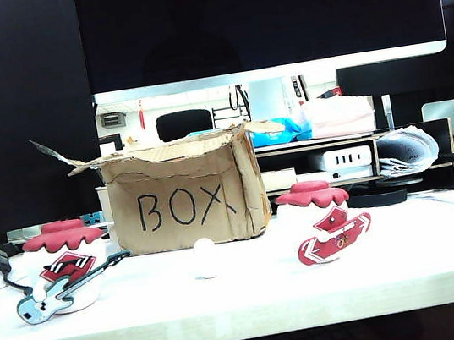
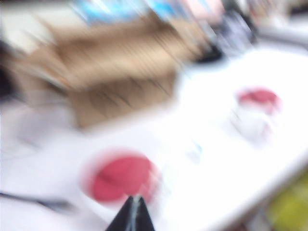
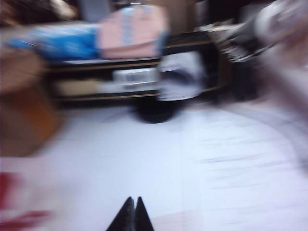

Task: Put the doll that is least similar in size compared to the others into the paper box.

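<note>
The doll (image 1: 206, 257), a tiny plain white figure with a round head, stands on the white table in front of the paper box (image 1: 184, 198). The box is worn brown cardboard with "BOX" written on its front. Neither gripper shows in the exterior view. The left wrist view is blurred; my left gripper (image 2: 134, 197) has its black tips together and nothing between them, above a red-capped doll (image 2: 122, 175), with the paper box (image 2: 120, 77) beyond. A faint small shape (image 2: 195, 151) may be the doll. My right gripper (image 3: 133, 198) is shut and empty over bare table.
A red-capped doll with a blue guitar (image 1: 64, 269) stands left of the box, and one with a red skateboard (image 1: 327, 222) stands to its right. Behind are a large monitor (image 1: 259, 11) and a shelf (image 1: 353, 155) with clutter. A black cable (image 1: 3, 259) lies at far left.
</note>
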Robot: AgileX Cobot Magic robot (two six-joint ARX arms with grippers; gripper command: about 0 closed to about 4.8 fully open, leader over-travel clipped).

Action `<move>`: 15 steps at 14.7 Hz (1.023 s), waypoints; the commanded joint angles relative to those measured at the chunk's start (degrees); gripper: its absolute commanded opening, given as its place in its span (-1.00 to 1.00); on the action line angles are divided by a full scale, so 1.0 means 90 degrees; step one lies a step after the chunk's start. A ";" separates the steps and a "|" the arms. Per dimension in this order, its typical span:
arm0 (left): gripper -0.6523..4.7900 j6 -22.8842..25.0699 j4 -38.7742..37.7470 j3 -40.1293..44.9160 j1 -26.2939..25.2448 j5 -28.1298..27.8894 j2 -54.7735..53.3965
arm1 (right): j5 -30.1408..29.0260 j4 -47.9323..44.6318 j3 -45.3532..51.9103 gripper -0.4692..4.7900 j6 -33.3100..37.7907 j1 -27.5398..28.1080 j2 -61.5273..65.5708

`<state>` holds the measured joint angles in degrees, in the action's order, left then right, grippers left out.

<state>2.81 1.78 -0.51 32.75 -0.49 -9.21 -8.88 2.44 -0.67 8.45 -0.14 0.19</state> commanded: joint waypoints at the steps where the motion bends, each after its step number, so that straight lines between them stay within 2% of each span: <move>1: -0.78 -0.0002 -0.0078 -0.0002 0.0002 0.0223 -0.0527 | -0.1141 -0.0107 0.0036 -0.84 0.2178 -0.0046 0.0000; 3: -0.78 0.0000 -0.0146 -0.0002 0.0002 0.0223 -0.0529 | -0.1841 -0.0112 0.0027 -0.84 0.2584 -0.0053 0.0000; 4: -0.78 -0.0002 -0.0146 -0.0002 0.0002 0.0228 -0.0529 | -0.1974 -0.0100 -0.0053 -0.84 0.2591 -0.0056 0.0002; 7: -0.78 0.0000 -0.0146 -0.0002 0.0002 0.0226 -0.0529 | -0.1525 -0.0342 -0.0636 -0.84 0.2579 -0.0056 0.0532; 10: -0.78 0.0000 -0.0146 -0.0002 0.0002 0.0226 -0.0529 | -0.1780 -0.0804 -0.1887 -0.84 0.2397 -0.0233 0.2195; 12: -0.78 0.0000 -0.0146 -0.0002 0.0002 0.0223 -0.0529 | -0.2188 -0.0804 -0.2861 -0.84 0.1671 -0.1124 0.3888; 13: -0.78 0.0000 -0.0146 -0.0002 0.0002 0.0226 -0.0529 | -0.2169 -0.0799 -0.3230 -0.84 0.1185 -0.1979 0.4809; 14: -0.78 0.0000 -0.0146 -0.0002 0.0002 0.0223 -0.0529 | -0.2081 -0.0801 -0.3395 -0.84 0.0845 -0.2504 0.5280; 15: -0.78 0.0000 -0.0143 -0.0002 0.0000 0.0223 -0.0527 | -0.1484 -0.0816 -0.3696 -0.84 0.0002 -0.3543 0.6237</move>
<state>2.81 0.03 -0.49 32.71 1.32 -13.98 -25.93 -4.19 -32.82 14.46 -28.77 53.47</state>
